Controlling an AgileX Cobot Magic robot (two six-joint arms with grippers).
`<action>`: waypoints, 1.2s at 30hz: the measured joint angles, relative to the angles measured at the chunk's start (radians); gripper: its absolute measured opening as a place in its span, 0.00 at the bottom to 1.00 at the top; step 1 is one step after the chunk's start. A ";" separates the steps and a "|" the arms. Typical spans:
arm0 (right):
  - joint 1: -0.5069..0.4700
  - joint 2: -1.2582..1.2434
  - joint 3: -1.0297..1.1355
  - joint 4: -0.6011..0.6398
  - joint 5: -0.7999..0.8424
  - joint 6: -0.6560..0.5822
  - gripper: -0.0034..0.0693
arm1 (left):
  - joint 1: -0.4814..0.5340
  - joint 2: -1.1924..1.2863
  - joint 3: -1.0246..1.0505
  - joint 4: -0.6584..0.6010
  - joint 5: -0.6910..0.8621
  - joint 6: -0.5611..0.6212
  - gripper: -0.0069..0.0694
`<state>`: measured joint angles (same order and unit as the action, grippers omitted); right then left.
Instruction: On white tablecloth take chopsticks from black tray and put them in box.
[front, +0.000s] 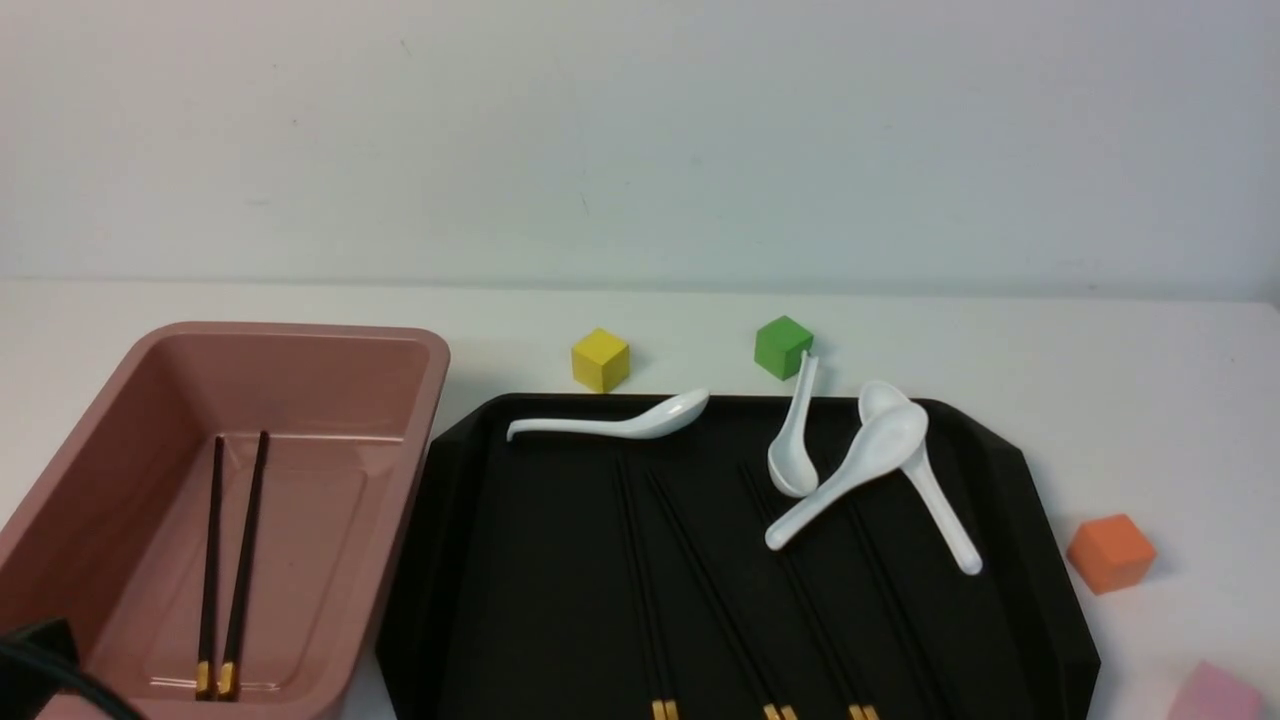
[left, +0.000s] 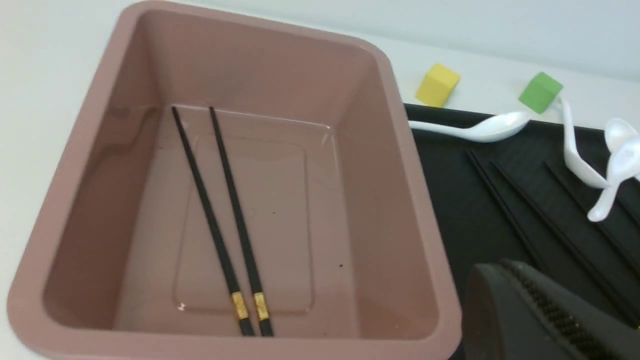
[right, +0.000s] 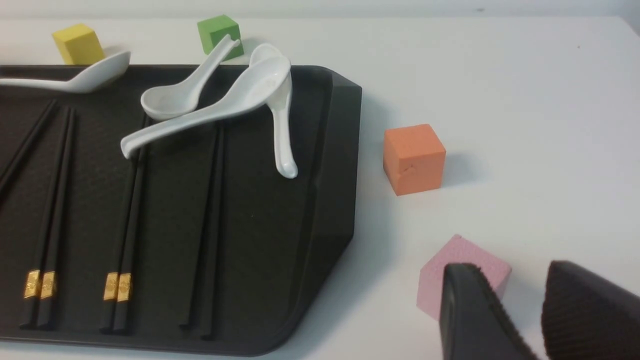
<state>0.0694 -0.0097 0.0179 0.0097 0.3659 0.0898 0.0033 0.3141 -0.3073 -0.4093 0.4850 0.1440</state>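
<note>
The pink box (front: 300, 332) stands on the white tablecloth (front: 1150, 400) at the left, with one pair of chopsticks (front: 230, 560) lying flat in it, gold bands toward me. It also shows in the left wrist view (left: 430, 225) with that pair (left: 220, 220). The black tray (front: 1040, 560) to its right holds several more chopstick pairs (front: 650, 560), also in the right wrist view (right: 125, 210). My left gripper (left: 505, 267) is shut and empty, by the box's near side. My right gripper (right: 512, 267) is open and empty over the cloth, right of the tray (right: 335, 165).
Several white spoons (front: 850, 470) lie on the tray's far part, some over chopsticks. On the cloth are a yellow cube (front: 600, 360) and a green cube (front: 782, 346) behind the tray, an orange cube (front: 1110, 552) to its right, and a pink cube (right: 470, 252) by my right fingers.
</note>
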 joint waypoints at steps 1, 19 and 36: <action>0.000 0.000 0.000 0.000 0.000 0.000 0.38 | -0.021 -0.019 0.023 0.035 -0.014 -0.040 0.07; 0.000 0.000 0.000 0.000 0.000 0.000 0.38 | -0.132 -0.325 0.336 0.368 -0.095 -0.451 0.07; 0.000 0.000 0.000 0.000 0.000 0.000 0.38 | -0.132 -0.325 0.337 0.371 -0.101 -0.451 0.08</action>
<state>0.0694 -0.0097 0.0179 0.0097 0.3659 0.0898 -0.1287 -0.0114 0.0296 -0.0384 0.3845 -0.3071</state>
